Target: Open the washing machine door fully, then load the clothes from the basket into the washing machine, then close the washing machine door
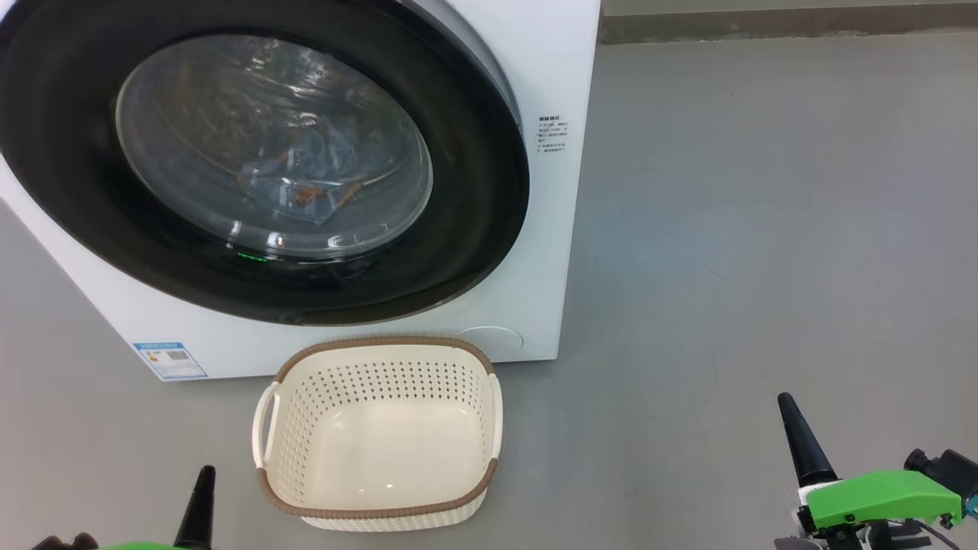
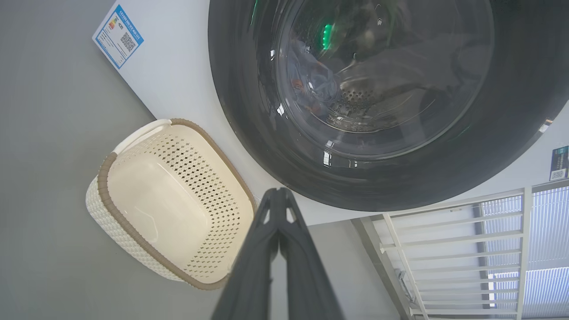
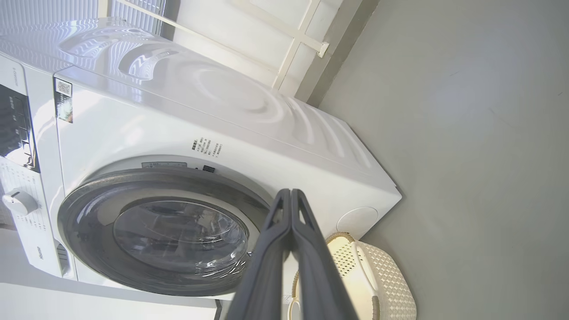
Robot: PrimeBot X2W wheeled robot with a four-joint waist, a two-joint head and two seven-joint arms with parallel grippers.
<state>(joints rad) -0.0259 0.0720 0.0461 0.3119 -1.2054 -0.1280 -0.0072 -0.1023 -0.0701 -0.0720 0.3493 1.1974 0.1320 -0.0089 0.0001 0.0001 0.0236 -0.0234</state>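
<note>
**Door slightly ajar, clothes in the drum, basket empty**

We see the washing machine door (image 1: 191,153) standing slightly ajar at the front of the white washing machine (image 1: 565,76). Through its bulging glass, the clothes (image 1: 306,172) lie in a loose blue heap with orange-brown print, low in the steel drum (image 2: 364,102). The basket (image 1: 382,341) stands on the grey floor (image 1: 764,229) just in front of the machine, below the door, with nothing in it. By our reading, the loading is done and the door is nearly closed.

The left fingers (image 1: 200,496) and the right fingers (image 1: 798,439) hang low, well apart from the door and the basket. In each wrist view the two dark fingers press tip to tip and hold nothing.

We judge the door to be rigid and fairly heavy. Its glossy black ring and glass give closed fingertips nothing to bite on, so they would slide. If it had to be pulled again, we would hook the outer rim on the side away from the hinge. Glare hides any handle recess, though it may sit at the right edge, where a silvery lip shows.

The clothes look light, soft and limp. We would pinch a raised fold and expect the rest to trail and perhaps snag at the opening.

The basket looks like stiff, light plastic that would skid on the floor. Its side handle (image 1: 263,424) or the woven-look rim is the place to take it.
</note>
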